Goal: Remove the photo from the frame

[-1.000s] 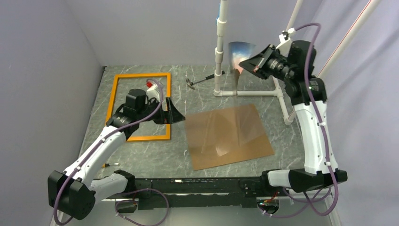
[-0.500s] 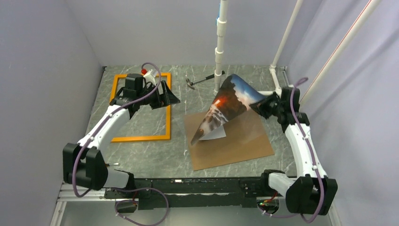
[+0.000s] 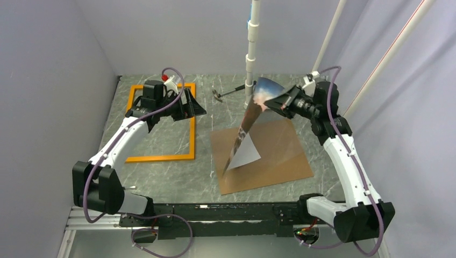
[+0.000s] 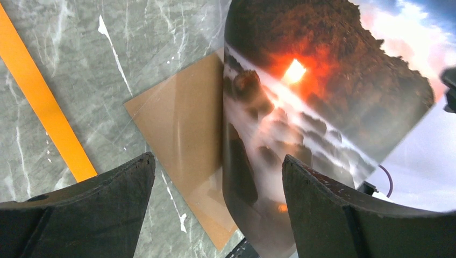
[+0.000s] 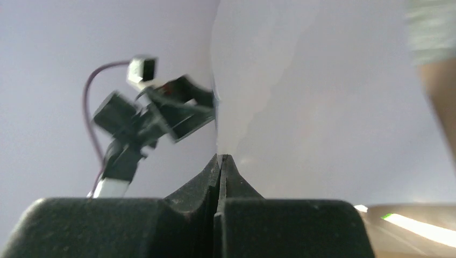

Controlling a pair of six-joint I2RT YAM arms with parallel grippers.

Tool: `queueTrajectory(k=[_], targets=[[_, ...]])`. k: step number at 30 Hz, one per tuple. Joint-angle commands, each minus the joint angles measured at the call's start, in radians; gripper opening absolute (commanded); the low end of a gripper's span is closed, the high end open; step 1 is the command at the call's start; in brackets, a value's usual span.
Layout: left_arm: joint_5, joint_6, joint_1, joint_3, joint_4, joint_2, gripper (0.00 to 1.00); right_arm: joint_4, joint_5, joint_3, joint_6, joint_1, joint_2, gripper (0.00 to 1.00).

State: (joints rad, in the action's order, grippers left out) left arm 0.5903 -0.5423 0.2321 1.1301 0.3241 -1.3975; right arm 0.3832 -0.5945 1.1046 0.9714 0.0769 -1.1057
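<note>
The photo (image 3: 248, 115), a curled print of dark rocks, white water and orange glow with a white back, hangs from its top edge over a brown board (image 3: 279, 156) that lies flat on the table. Its lower corner touches the board. My right gripper (image 3: 273, 102) is shut on the photo's top edge; the right wrist view shows the jaws pressed together (image 5: 220, 158) on the white sheet (image 5: 322, 107). The orange frame (image 3: 192, 134) lies empty at the left. My left gripper (image 3: 194, 109) is open and empty above the frame's far right side, facing the photo (image 4: 312, 102).
A white pipe stand (image 3: 250, 59) rises at the back centre, with its base pipes (image 3: 321, 115) running right. A small hammer-like tool (image 3: 221, 94) lies beside it. A red cable plug on my left arm shows by the frame's far edge. Grey walls close in both sides.
My right gripper lowered the photo from high at the back until it draped on the board, then lifted it so it hangs steeply. My left arm moved to the frame's far right corner.
</note>
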Motion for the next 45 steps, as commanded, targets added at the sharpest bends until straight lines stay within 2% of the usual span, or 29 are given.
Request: queueTrajectory(k=[1,4,8,13,16,19,23,28,31,34,36,39,45], targets=[[-0.032,0.02,-0.004,0.039,0.016,0.081,0.91,-0.174,-0.089,0.149,0.116,0.137,-0.012,0.0],[-0.042,0.024,-0.004,0.035,0.029,0.09,0.91,-0.22,-0.073,0.238,0.168,0.194,-0.02,0.0],[-0.048,0.019,-0.004,0.018,0.025,0.099,0.91,-0.261,-0.062,0.293,0.227,0.204,-0.023,0.0],[-0.055,0.023,-0.004,0.025,0.032,0.097,0.91,-0.062,0.036,0.368,0.131,0.179,-0.032,0.0],[-0.055,0.041,-0.004,0.043,0.036,0.083,0.91,0.019,0.053,0.253,0.122,0.096,0.004,0.0],[-0.048,0.066,-0.004,0.059,0.026,0.065,0.91,0.038,0.028,0.033,0.129,-0.014,0.096,0.0],[-0.006,0.093,0.002,0.061,-0.041,0.022,0.89,0.107,0.02,-0.227,-0.019,-0.185,0.201,0.0],[-0.064,0.217,0.085,0.112,-0.084,-0.096,0.88,0.103,0.043,-0.473,-0.18,-0.263,0.264,0.0],[-0.088,0.257,0.128,0.169,-0.091,-0.217,0.87,0.16,0.098,-0.547,-0.237,-0.276,0.304,0.0],[-0.088,0.232,0.143,0.198,-0.153,-0.303,0.86,0.216,0.21,-0.593,-0.273,-0.284,0.34,0.0],[-0.099,0.223,0.16,0.227,-0.181,-0.358,0.86,0.235,0.325,-0.616,-0.269,-0.287,0.364,0.0],[-0.141,0.241,0.198,0.307,-0.159,-0.456,0.87,0.237,0.414,-0.673,-0.217,-0.289,0.398,0.0],[-0.17,0.26,0.239,0.468,-0.133,-0.639,0.87,0.203,0.461,-0.724,-0.163,-0.289,0.393,0.0]])
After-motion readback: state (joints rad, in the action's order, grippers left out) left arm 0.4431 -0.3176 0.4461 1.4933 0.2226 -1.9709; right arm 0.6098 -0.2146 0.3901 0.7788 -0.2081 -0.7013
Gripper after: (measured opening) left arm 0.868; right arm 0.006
